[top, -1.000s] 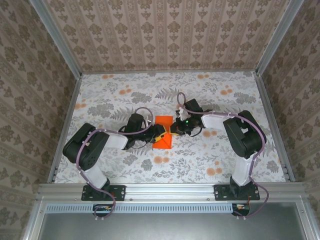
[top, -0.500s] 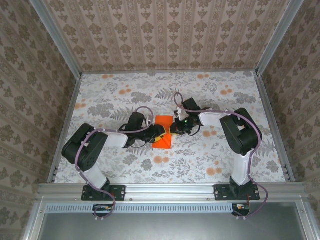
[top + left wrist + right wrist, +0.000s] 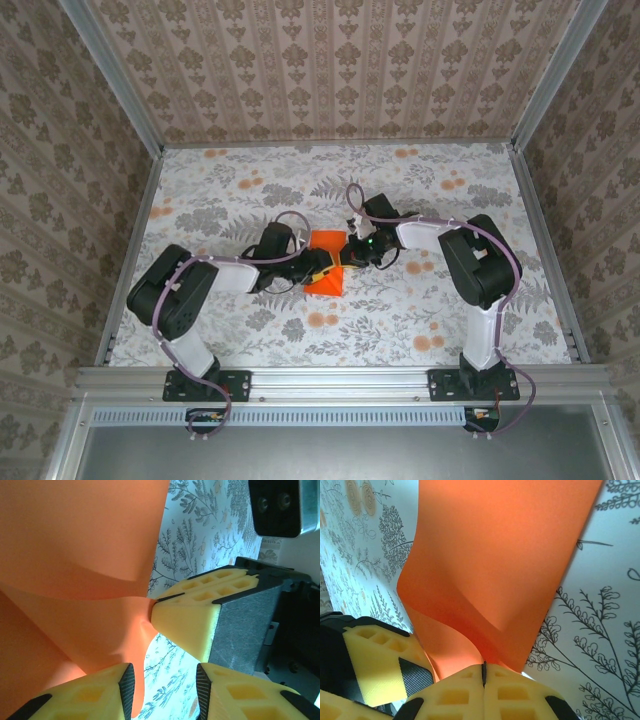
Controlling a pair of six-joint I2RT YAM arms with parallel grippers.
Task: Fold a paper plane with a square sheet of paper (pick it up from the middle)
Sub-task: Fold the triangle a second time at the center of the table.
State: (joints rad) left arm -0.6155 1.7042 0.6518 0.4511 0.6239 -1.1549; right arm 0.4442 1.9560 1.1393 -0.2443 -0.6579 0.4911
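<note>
A tear or crooked crease could be made in the square sheet of paper [image 3: 326, 246], buckled at the middle of the table [image 3: 470, 210], if it is pulled by its pinched edge alone. That edge is clamped by the right gripper [image 3: 483, 669] (pads pressed together); the left gripper [image 3: 163, 680] is half open, nothing held.

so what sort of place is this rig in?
Probably a lab robot cell: aluminium frame rails around a floral-print table, wallpapered panel walls, left arm and right arm bolted at its near edge.
</note>
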